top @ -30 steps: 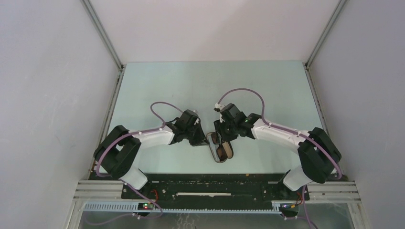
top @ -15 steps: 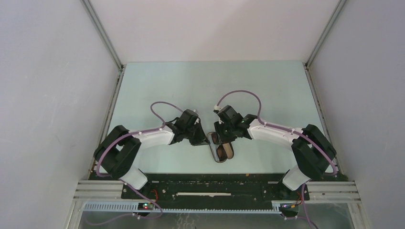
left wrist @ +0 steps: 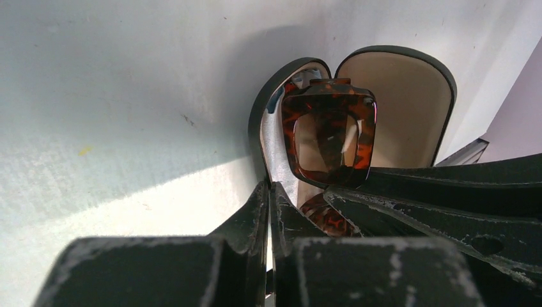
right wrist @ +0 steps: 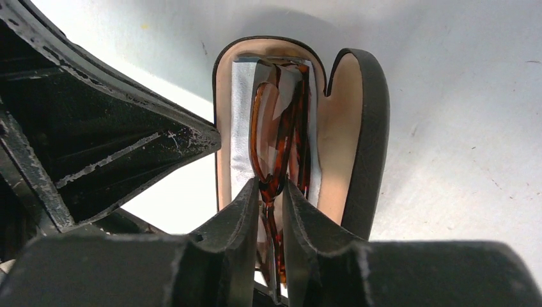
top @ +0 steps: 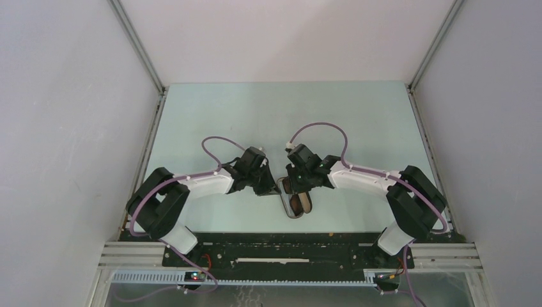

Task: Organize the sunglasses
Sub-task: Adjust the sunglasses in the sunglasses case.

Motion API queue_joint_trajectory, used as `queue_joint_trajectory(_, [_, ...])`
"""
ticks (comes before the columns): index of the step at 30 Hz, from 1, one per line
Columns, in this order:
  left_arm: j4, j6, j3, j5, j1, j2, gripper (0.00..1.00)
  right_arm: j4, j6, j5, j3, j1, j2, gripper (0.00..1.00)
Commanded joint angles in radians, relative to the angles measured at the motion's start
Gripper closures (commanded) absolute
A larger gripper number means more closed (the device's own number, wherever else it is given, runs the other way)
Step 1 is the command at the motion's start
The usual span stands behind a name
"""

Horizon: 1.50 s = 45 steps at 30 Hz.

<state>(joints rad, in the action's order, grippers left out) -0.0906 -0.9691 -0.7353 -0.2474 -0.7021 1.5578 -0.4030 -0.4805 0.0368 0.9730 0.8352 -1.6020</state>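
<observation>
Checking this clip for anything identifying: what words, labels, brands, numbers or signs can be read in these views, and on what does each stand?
No text can be read in any view.
On the sunglasses: no brand or mark shows on the frame or lenses.
On the case: plain shell and lining, no lettering.
On the circuit boards at the near rail: any print is too small to read.

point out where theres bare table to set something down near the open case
Crowded: the left gripper and right gripper meet at the oblong black case holding the brown-framed sunglasses. Bare: the pale green table beyond them, up to the white back wall.
</observation>
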Motion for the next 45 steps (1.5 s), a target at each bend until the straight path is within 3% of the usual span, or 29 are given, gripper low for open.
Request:
queue_joint_trajectory(1, [0.008, 0.004, -0.051, -0.014, -0.005, 0.01, 0.95, 0.024, -0.028, -0.027, -0.002, 0.012, -0.003, 0.76])
queue_joint_trajectory(7, [0.008, 0.006, -0.048, -0.012, -0.005, 0.012, 0.95, 0.071, -0.037, -0.005, -0.028, 0.011, 0.058, 0.84])
queue_joint_trajectory(19, [0.012, 0.006, -0.041, -0.012, -0.004, 0.017, 0.95, 0.168, -0.109, 0.17, -0.095, -0.037, 0.096, 0.86])
queue_joint_trajectory(45, [0.018, 0.003, -0.031, -0.008, -0.005, 0.015, 0.96, 0.187, -0.282, 0.114, -0.131, -0.022, 0.03, 0.87])
